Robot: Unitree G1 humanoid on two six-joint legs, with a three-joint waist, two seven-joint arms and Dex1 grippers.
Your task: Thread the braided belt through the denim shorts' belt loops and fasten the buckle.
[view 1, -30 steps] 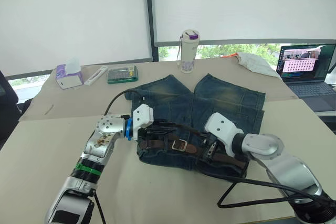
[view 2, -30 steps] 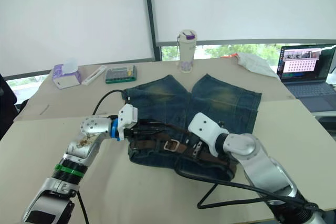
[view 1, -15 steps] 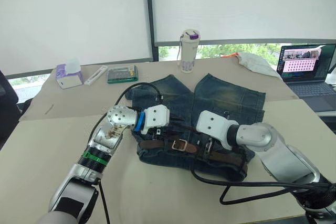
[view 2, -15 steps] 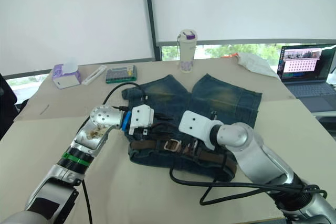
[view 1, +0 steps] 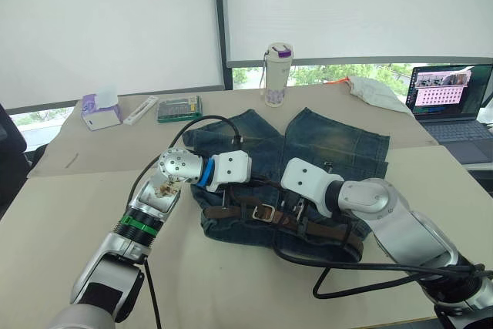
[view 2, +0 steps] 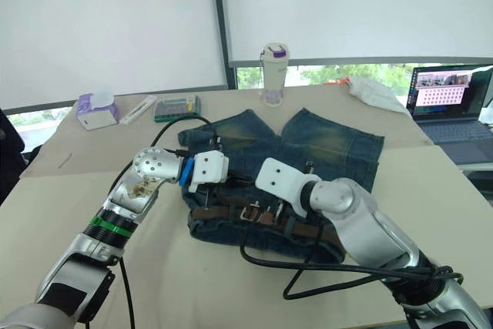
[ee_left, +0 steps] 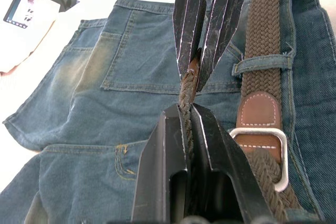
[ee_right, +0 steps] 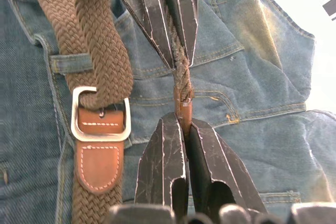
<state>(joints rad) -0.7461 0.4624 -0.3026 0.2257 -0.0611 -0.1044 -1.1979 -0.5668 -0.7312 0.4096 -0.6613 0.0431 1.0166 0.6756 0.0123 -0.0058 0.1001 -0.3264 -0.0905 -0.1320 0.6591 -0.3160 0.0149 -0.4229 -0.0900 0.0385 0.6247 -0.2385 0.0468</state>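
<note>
The denim shorts lie flat on the table with the waistband nearest me. The braided belt runs along the waistband, under a belt loop, and passes through the silver buckle. The belt's free end rises off the denim just beyond the buckle. My left gripper is shut on its braided part. Facing it tip to tip, my right gripper is shut on the brown leather tip. The buckle lies flat beside them.
A bottle stands behind the shorts. A tissue box and a green box sit at the back left, with a laptop and a white cloth at the back right. A black cable loops near the front edge.
My left gripper has moved right from the shorts' left edge and my right gripper has moved left. They now meet over the waistband on the belt's free end.
</note>
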